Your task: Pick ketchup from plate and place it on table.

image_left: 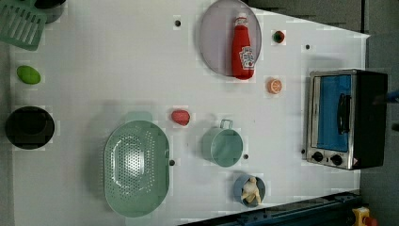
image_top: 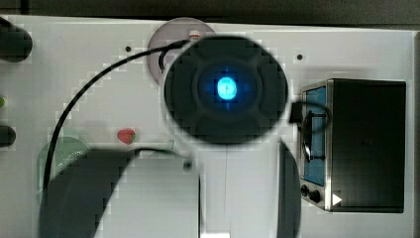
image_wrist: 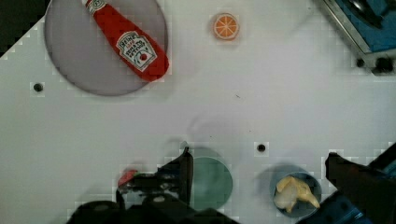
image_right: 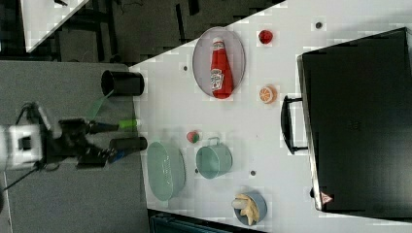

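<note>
- Gripper (image_wrist: 259, 175): the wrist view shows two dark fingers spread wide with nothing between them; it holds nothing and is well apart from the bottle.
- Slim red ketchup bottle with whitish cap and white label (image_left: 243, 46): lies flat on the flat round mauve-grey plate (image_left: 214, 42), which sits near one long edge of the white rectangular table (image_left: 117, 70), about midway along it.
- Long axis: cap points at that near table edge, base points toward the table's middle; the base reaches the plate's inner rim and may overhang it slightly. The bottle lies off-centre on the plate, on the side nearer the silver toaster oven with blue door (image_left: 346, 117).
- Risk: jaws coming down along the long axis instead of across it would fail to span the body.
- Risk: the round plastic body could roll or slide on the plate when pinched, so the grip could end up off-centre.
- Risk: a pinch at the tapered neck could slip; mid-body at the label looks safer.
- Risk: the orange slice (image_left: 274, 86) lies just beside the plate's rim near the base; a low approach could nudge it.
- Risk: fingers going too deep could strike the plate and shift it.
</note>
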You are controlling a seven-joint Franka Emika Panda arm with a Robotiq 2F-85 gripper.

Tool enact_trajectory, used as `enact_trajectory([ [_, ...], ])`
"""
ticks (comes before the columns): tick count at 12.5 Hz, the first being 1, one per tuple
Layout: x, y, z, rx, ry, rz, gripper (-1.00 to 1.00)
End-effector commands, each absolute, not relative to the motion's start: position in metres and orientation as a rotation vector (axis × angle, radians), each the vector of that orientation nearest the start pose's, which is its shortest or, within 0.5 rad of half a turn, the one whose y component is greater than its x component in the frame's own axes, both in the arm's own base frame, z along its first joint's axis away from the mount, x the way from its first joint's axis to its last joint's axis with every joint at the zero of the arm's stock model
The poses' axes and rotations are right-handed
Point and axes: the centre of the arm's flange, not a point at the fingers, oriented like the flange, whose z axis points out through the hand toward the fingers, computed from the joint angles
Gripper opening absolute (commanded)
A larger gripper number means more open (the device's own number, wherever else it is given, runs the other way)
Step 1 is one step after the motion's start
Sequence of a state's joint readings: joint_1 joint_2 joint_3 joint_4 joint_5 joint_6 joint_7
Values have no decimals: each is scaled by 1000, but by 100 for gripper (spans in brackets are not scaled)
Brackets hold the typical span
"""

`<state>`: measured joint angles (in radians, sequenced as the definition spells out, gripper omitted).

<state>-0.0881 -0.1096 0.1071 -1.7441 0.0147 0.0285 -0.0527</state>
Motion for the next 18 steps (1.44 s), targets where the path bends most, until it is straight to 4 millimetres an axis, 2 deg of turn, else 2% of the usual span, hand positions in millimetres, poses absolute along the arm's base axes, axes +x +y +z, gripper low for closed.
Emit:
enact_trajectory([
  [1, 567, 28, 505, -3061, 779, 237, 100],
  [5, 604, 42, 417, -3098, 432, 297, 100],
  [10, 639, 56, 318, -3151, 259, 222, 100],
  [13, 657, 65, 268, -3163, 135, 83, 100],
  [15, 664, 70, 238, -3175, 20, 17, 100],
  [18, 668, 73, 200, -3170, -23, -70, 100],
])
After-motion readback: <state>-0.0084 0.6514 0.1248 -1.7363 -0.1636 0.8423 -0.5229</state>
